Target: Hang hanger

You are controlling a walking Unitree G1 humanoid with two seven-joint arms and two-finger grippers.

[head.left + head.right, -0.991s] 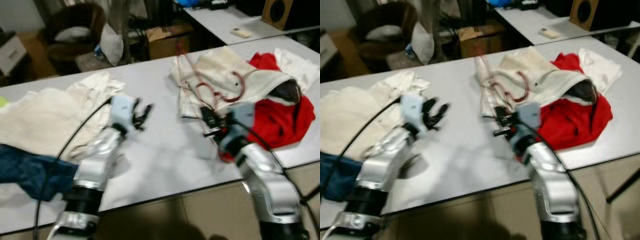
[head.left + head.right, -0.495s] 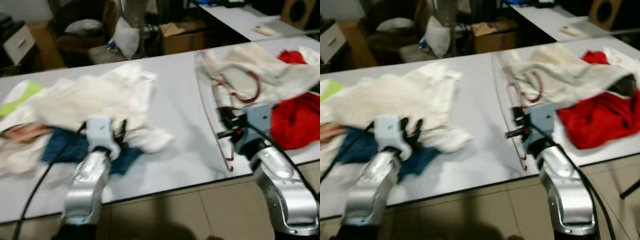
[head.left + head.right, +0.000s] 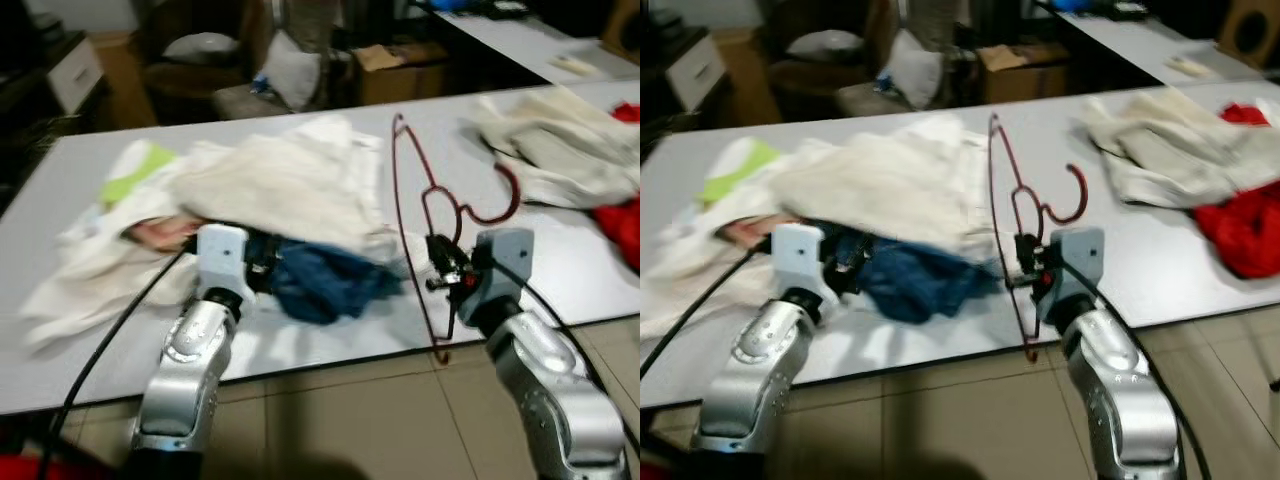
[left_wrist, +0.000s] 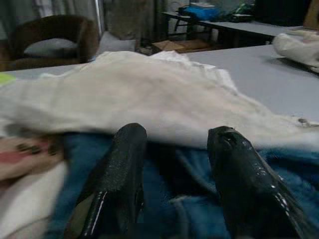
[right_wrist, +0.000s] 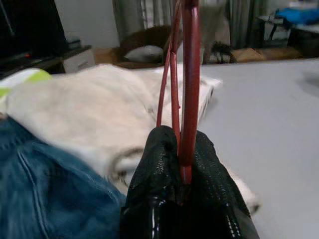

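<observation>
A dark red wire hanger (image 5: 188, 74) stands tilted over the grey table (image 3: 80, 180), its lower end past the front edge. My right gripper (image 3: 447, 275) is shut on its wire near the neck, and the right wrist view shows both black fingers (image 5: 159, 169) pinching the wire. My left gripper (image 3: 262, 272) lies low at the table's front and is open. Its fingers (image 4: 124, 164) are in front of a blue denim garment (image 3: 320, 285), which lies under a cream garment (image 3: 270, 185).
White clothes (image 3: 560, 150) and a red cloth (image 3: 625, 225) lie on the table at the right. A green-and-white heap (image 3: 135, 165) lies at the left. A brown chair (image 3: 200, 60) and a cardboard box (image 3: 400, 70) stand beyond the table. Tiled floor lies below the front edge.
The view has swung to the left. The hanger has come off the white and red pile, held in my right gripper, and now stands beside the cream and blue pile. My left gripper now hovers by the blue garment.
</observation>
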